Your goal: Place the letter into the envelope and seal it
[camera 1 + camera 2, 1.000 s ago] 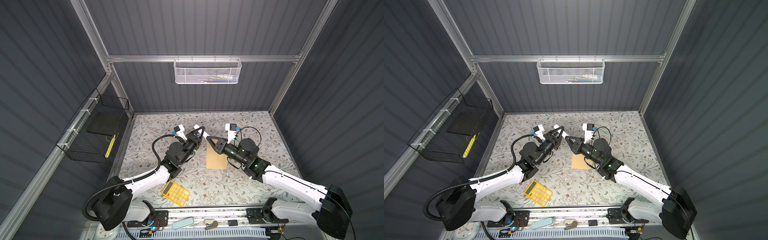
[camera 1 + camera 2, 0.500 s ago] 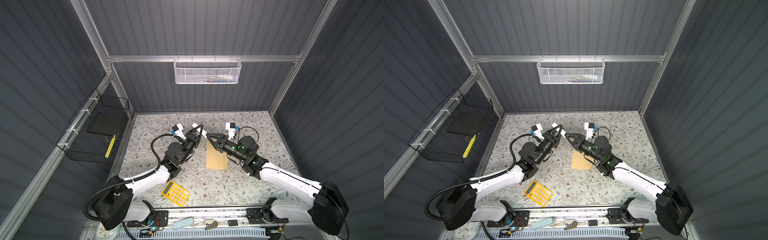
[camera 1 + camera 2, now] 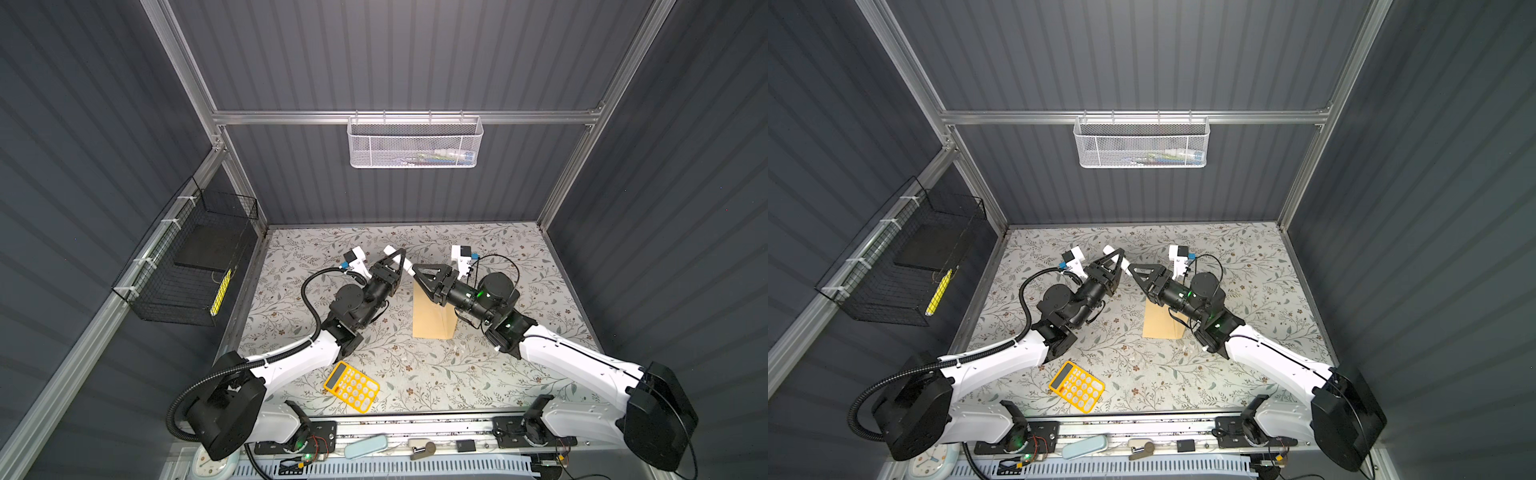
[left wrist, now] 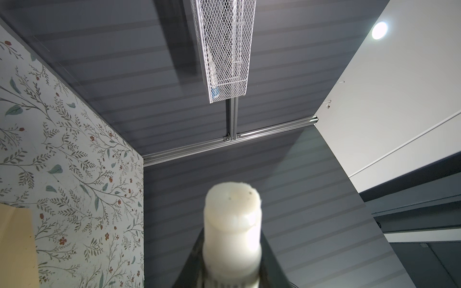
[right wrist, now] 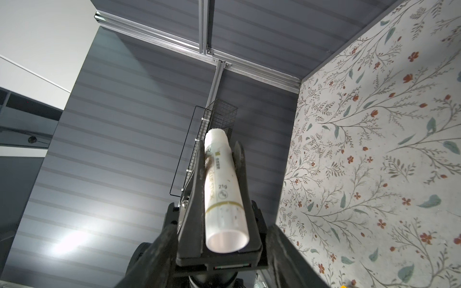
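one glue stick [image 4: 232, 224], clamped by left gripper [image 3: 398, 255]; right gripper [image 3: 417, 269] apart — overhanging envelope [image 3: 430, 324]

Uncapped glue stick [image 4: 232, 219] between fingers [image 4: 271, 269]

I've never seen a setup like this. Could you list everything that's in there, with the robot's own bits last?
envelope: one, tan, flat in the middle of the table.
glue stick: one, white, raised between the two grippers.
calculator: one, yellow, near the table's front edge.
mesh basket: one, white, on the back wall; contents unclear.
wire basket: one, black, on the left wall.
yellow item: one, inside the wire basket; too small to name.
table: one, floral cover.
clock: one, pale, below the front rail.
left gripper: black, shut on the glue stick.
right gripper: black, open around the glue stick's hollow end.
left arm, right arm: white with black joints, reaching in from the front.
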